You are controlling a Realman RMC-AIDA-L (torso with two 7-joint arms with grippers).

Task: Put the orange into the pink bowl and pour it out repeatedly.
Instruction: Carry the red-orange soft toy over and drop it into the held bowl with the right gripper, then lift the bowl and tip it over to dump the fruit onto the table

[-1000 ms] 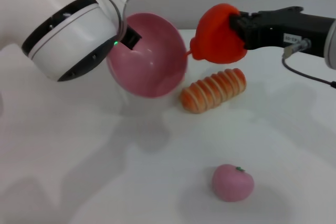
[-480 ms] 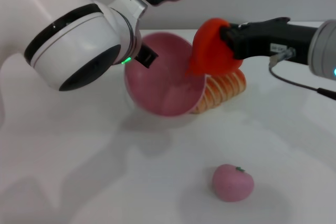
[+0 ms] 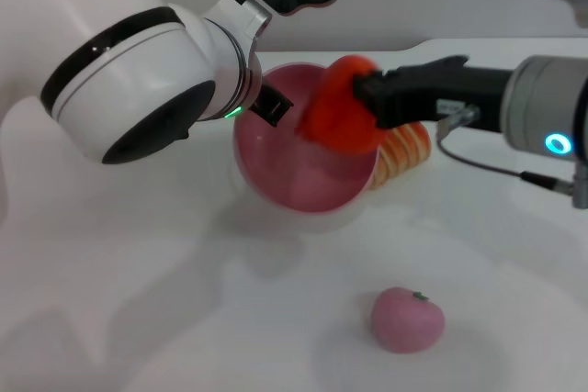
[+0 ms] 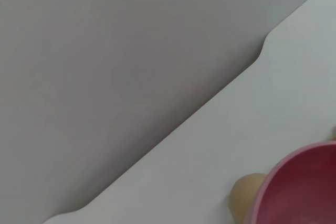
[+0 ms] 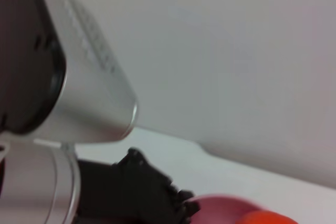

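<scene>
Gripped in the right gripper, black-fingered and reaching in from the right: the orange, a bright red-orange glossy toy fruit, held at the fingertips and hanging over the open mouth of the pink bowl, a wide, round, smooth pink plastic bowl. Seen from the head camera, overlapping the bowl's far-right rim, with the fruit's bulk inside the rim's outline; whether touching the bowl's inner wall, cannot tell. Clamped on the bowl's rim on the side opposite the orange, the left gripper, holding the bowl tilted with its opening facing up and toward the camera, above the white table. Just behind the bowl's right edge, partly hidden by it, a striped orange-and-cream toy bread loaf. Well in front of the bowl, alone on the tabletop, a small pink apple-like toy with a tiny green stem. Beyond the bowl, the table's far edge with a stepped notch, and behind that a plain grey wall. In the right wrist view, a sliver of the orange beside the bowl's rim
</scene>
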